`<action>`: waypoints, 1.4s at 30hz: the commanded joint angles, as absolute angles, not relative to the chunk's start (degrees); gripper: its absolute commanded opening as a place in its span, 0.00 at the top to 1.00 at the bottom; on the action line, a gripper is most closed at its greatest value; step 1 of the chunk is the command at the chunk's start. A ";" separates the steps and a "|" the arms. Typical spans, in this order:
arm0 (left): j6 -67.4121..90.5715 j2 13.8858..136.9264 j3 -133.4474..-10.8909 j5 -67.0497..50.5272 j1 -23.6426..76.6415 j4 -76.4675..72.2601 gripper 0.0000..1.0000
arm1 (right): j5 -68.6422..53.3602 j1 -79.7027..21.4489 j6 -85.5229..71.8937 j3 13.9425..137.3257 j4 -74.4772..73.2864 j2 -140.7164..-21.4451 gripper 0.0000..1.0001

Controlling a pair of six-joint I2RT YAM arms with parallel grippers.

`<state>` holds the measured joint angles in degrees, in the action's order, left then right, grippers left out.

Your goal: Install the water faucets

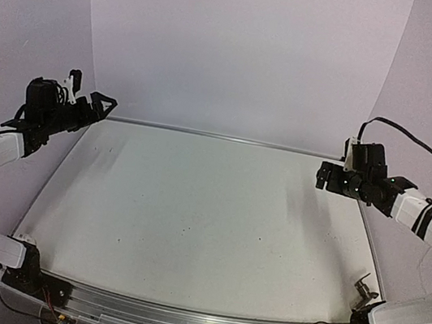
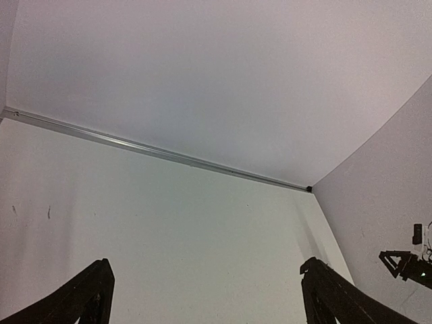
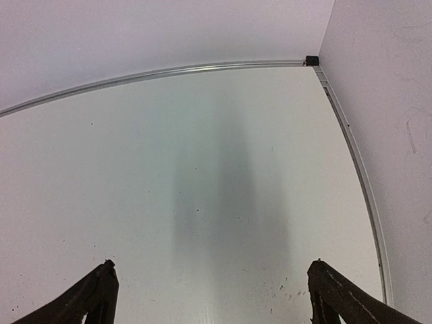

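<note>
white desk [image 1: 208,210] shows one metal faucet part at the front right edge. left tool [image 1: 100,103] at 9 o'clock, right tool [image 1: 322,177] at 3 o'clock: jaws spread wide, holding nothing. risk: only one part located to grasp; arms may reach in blind.

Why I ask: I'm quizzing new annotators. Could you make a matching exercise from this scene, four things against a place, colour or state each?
Things
1. left gripper
2. right gripper
3. table
4. metal rail

Descriptions
A. white surface with a few small dark specks
B. silver strip running along the far edge
C. open, held up at the far left corner
D. open, held up by the right edge

Pairs: 1-C, 2-D, 3-A, 4-B
</note>
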<state>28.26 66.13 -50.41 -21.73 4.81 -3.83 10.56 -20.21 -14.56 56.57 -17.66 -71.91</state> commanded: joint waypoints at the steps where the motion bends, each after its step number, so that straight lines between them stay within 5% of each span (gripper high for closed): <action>1: 27.95 68.90 -51.77 -21.45 6.99 -6.02 0.00 | 13.77 -20.36 -16.38 58.45 -22.55 -72.13 0.02; 14: 29.25 74.21 -52.76 -22.48 9.18 -5.93 0.00 | 15.37 -19.79 -30.69 56.15 -34.41 -73.86 0.02; 28: 27.94 75.21 -54.69 -27.53 10.12 -5.90 0.00 | -0.08 4.23 -42.09 49.50 -43.55 -68.87 0.02; 42: 18.71 72.25 -55.39 -12.22 24.38 -1.72 0.00 | -2.00 15.76 -50.34 46.92 -58.16 -68.50 0.02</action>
<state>22.09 74.17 -53.23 -16.73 22.82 -2.34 -2.85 15.32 -48.28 46.83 -52.32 -69.58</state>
